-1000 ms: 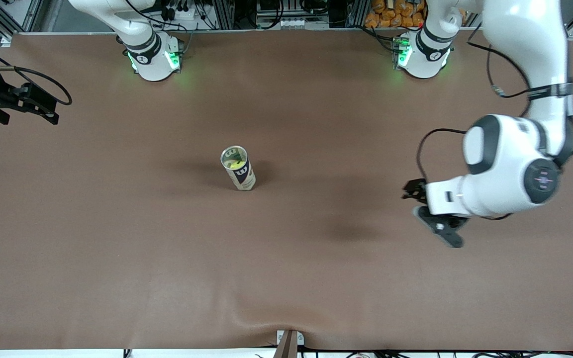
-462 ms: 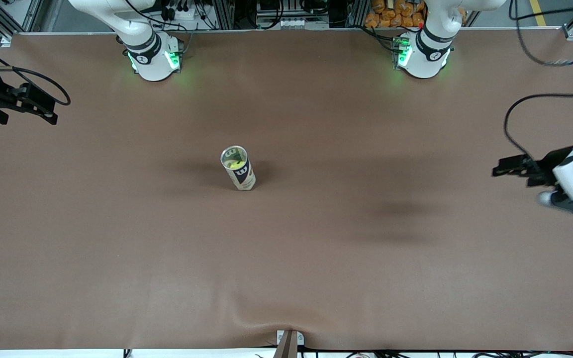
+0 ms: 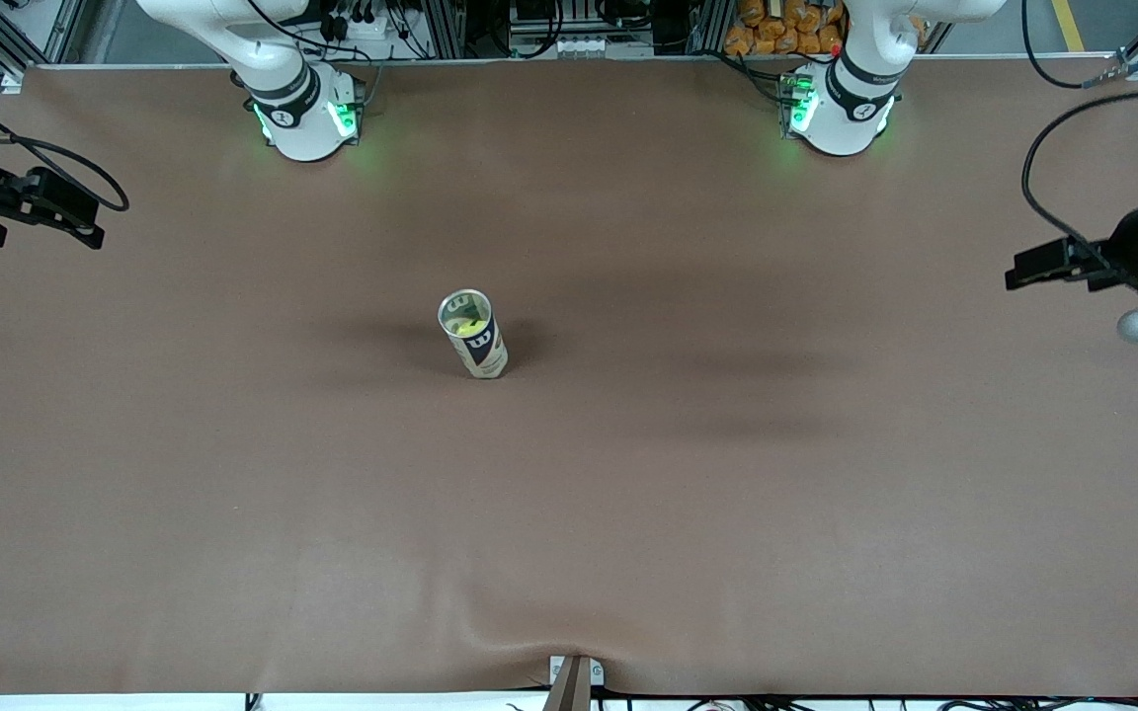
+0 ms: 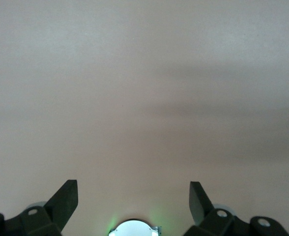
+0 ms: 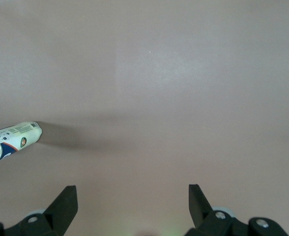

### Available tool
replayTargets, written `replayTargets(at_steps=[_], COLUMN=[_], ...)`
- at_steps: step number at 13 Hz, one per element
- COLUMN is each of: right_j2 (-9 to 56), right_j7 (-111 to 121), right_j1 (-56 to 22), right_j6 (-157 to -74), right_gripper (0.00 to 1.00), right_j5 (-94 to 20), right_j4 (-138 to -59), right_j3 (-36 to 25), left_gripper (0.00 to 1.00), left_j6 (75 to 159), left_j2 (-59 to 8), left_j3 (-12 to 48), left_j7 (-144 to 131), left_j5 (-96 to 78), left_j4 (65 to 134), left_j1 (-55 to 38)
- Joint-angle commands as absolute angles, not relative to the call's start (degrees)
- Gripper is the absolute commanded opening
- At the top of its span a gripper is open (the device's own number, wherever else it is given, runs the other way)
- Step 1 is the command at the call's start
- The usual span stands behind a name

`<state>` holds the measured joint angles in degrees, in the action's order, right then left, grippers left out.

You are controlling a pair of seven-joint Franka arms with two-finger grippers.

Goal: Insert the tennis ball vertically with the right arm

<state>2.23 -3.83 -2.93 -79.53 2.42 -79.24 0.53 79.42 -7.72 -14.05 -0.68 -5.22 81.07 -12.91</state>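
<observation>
- Ball [image 3: 470,325] is sitting inside the can [image 3: 473,334], yellow-green visible through the open top. Same spot as in both earlier frames.
- Can is standing upright near mid-table, its shadow falling toward the right arm's end. In the right wrist view the can [image 5: 11,141] is showing at the frame edge, label and rim visible.
- Table [image 3: 628,494] is lying brown and bare around the can, with a slight wrinkle at the edge nearest the front camera.
- Right gripper [image 3: 55,209] is hanging over the right arm's end of the table, well apart from the can. Since the earlier frames it is drifting slightly outward, toward the frame edge. Right wrist view is showing its fingers [image 5: 63,204] spread wide, released, nothing between them.
- Left gripper [image 3: 1048,265] is sitting over the left arm's end of the table, at the frame edge. A second ago it was over the table much closer to the middle; half a second ago it was already out at this end; now it is pulling still farther toward the bases' side. Left wrist view is showing its fingers [image 4: 66,199] wide apart, released, only bare table below.
</observation>
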Motion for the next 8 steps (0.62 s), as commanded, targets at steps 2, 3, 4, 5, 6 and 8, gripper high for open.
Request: replayTargets(at_steps=[2,3,4,5,6,8], right_j2=[2.20,2.20,2.20,2.28,2.29,2.29], right_j7=[-1.77,-0.97,-0.44,-0.44,-0.53,-0.61], right_j1=[-2.02,-2.02,-2.02,-2.02,-2.28,-2.72], right_j6=[-79.28,-79.36,-79.37,-79.37,-79.19,-79.28], right_gripper=[1.00,1.00,1.00,1.00,1.00,1.00], right_j5=[1.67,1.67,1.41,1.41,1.49,1.58], right_j4=[-79.10,-79.10,-79.10,-79.01,-78.67,-78.66], right_j3=[0.18,-0.26,-0.61,-0.70,-0.62,-0.44], left_gripper=[1.00,1.00,1.00,1.00,1.00,1.00], left_j6=[76.12,74.46,72.53,71.90,71.63,71.28], left_j2=[-2.30,-1.68,-1.15,-0.36,-0.35,-0.09], left_j3=[1.46,3.67,5.78,6.15,6.15,6.07], left_j7=[-3.68,-4.13,-6.65,-7.90,-7.91,-8.17], left_j5=[0.07,0.17,0.00,0.00,0.09,0.09], left_j4=[80.95,80.95,80.86,80.86,80.86,80.86], left_j1=[-0.90,0.95,2.71,3.59,3.69,3.78])
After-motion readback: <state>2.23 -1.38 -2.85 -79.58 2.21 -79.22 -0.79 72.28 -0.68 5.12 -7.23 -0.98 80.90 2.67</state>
